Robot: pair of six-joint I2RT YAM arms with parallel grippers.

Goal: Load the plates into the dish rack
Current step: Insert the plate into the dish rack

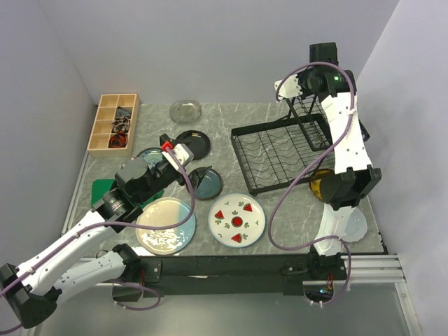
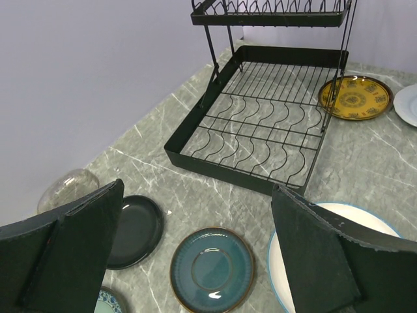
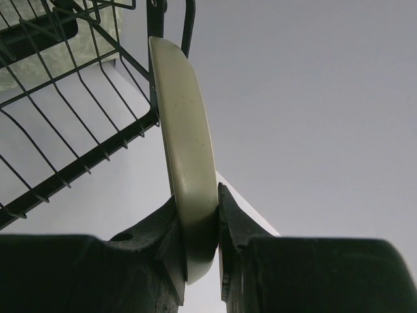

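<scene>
- The right gripper (image 3: pixel 195 203) is clamped on the rim of a taupe plate (image 3: pixel 187 130). The plate is held edge-on and raised off the tabletop, close beside the wire bars of the dish rack (image 3: pixel 78 98).
- From above, the right arm reaches to the far right corner, at the raised upper basket (image 1: pixel 308 105) of the rack.
- The left gripper (image 2: pixel 197 189) has its fingers set wide apart and holds nothing. It hangs above the tabletop (image 2: pixel 365 156) over the near left group of plates.
- The lower tray of the rack (image 2: pixel 234 171) carries no plate in its slots.
- Lying flat on the tabletop, left of the rack:
  - a slate-blue plate (image 2: pixel 212 269);
  - a black plate (image 2: pixel 133 228);
  - a clear glass plate (image 1: pixel 185 110), at the far edge.
- Near the front edge lie a cream-and-blue plate (image 1: pixel 165 224) and a watermelon plate (image 1: pixel 236 220), side by side and apart.
- Right of the rack lie a yellow patterned plate (image 2: pixel 355 98) and a pale white plate (image 2: pixel 409 104).
- A wooden box (image 1: pixel 113 122) stands at the far left. A green cloth (image 1: pixel 101 187) lies partly under the left arm.
</scene>
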